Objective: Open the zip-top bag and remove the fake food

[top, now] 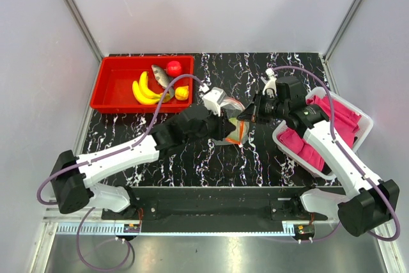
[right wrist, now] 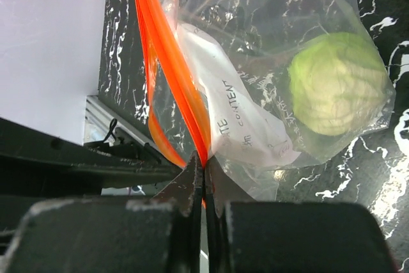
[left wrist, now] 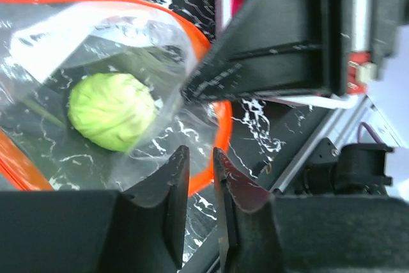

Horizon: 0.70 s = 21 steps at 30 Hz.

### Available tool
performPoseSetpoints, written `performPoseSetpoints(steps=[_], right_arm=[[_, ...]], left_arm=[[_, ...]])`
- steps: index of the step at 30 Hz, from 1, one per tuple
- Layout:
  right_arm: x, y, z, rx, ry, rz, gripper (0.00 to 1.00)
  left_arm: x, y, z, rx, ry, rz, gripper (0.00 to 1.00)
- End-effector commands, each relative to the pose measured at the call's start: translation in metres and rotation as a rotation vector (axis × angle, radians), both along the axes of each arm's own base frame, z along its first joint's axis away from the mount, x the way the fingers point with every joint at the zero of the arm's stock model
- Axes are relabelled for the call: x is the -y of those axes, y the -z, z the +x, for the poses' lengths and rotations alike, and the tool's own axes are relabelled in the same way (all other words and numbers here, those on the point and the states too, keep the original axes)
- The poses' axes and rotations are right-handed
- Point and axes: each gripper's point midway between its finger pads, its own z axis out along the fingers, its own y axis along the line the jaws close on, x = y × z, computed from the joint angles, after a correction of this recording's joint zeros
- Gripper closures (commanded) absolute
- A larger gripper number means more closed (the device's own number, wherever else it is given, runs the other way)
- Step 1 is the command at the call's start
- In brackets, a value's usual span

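At mid-table (top: 192,164), between the two grippers, sits the bag (top: 235,131): clear, crinkled film with an orange-red zip strip (right wrist: 169,68) round a partly parted mouth, a white label panel (right wrist: 236,126), and one round pale-green piece (right wrist: 335,84) inside. Right gripper (right wrist: 203,165) is pressed together on the zip strip at the mouth's edge. Left gripper (left wrist: 199,151) stands with a narrow gap at the opposite rim; whether it pinches the film cannot be told.
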Motion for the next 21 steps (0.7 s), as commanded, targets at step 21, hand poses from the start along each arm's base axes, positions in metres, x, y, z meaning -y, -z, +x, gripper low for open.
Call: performPoseSetpoints(steps=[21], right_arm=[[-0.035,-0.032,-0.020,-0.018,-0.174,0.153,1.00]], left_arm=[[-0.021,0.017,0.049,-0.033,-0.331,0.105,0.85]])
